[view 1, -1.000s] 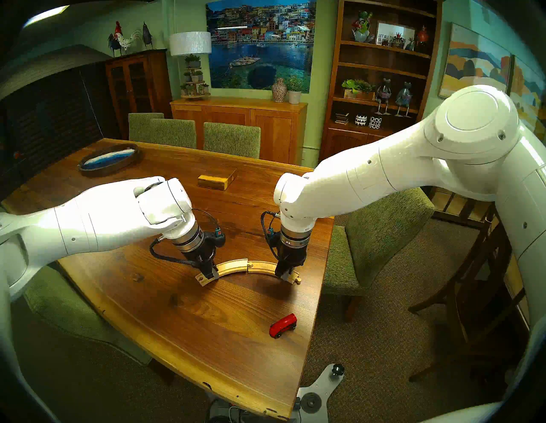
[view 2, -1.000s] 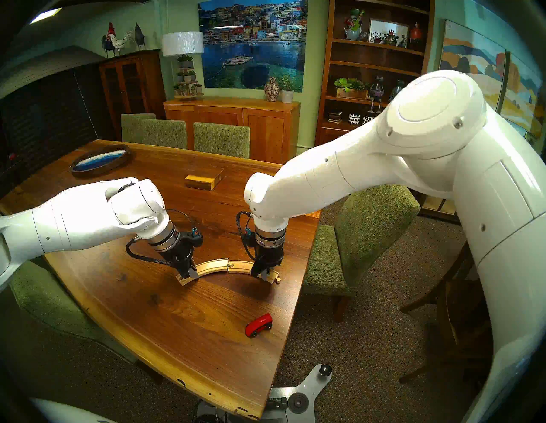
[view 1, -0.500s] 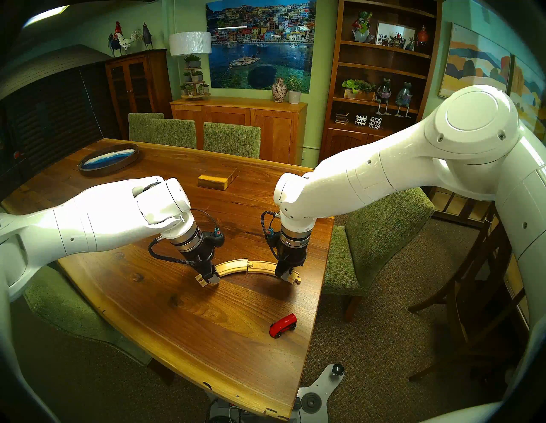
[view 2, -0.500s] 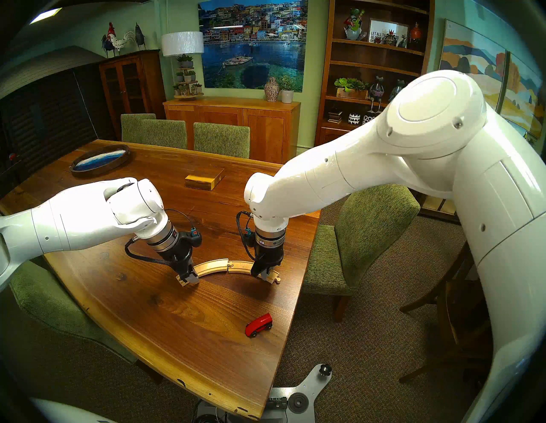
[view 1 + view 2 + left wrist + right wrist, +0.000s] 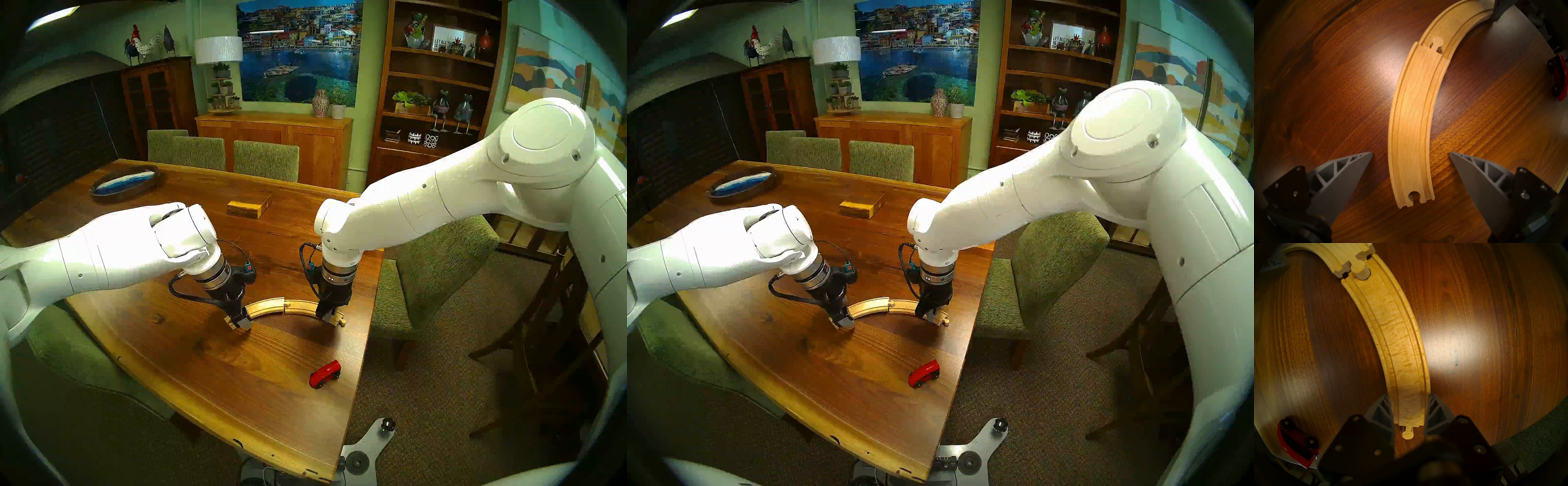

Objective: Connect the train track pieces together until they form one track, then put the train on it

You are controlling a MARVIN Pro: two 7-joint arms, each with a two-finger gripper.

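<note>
- Two curved pale wooden track pieces (image 5: 284,307) lie joined as one arc on the dark wooden table (image 5: 210,366); the peg sits raised over its socket, not pressed fully in, and the seam looks slightly stepped.
- The left gripper (image 5: 1411,153) is spread wide, clear of its piece (image 5: 1412,118).
- The right gripper (image 5: 1409,400) clasps the other piece (image 5: 1390,322).
- Likely next: closing the left gripper on its piece again, before fetching the small glossy red toy train (image 5: 325,374), near the table's front edge.

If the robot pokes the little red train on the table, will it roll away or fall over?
It would probably roll: the red train stands upright on round dark wheels on the smooth, glossy table. Pushed from the side it may skid or tip instead, being short and narrow. It sits near the table's edge, so a hard nudge might send it off.
</note>
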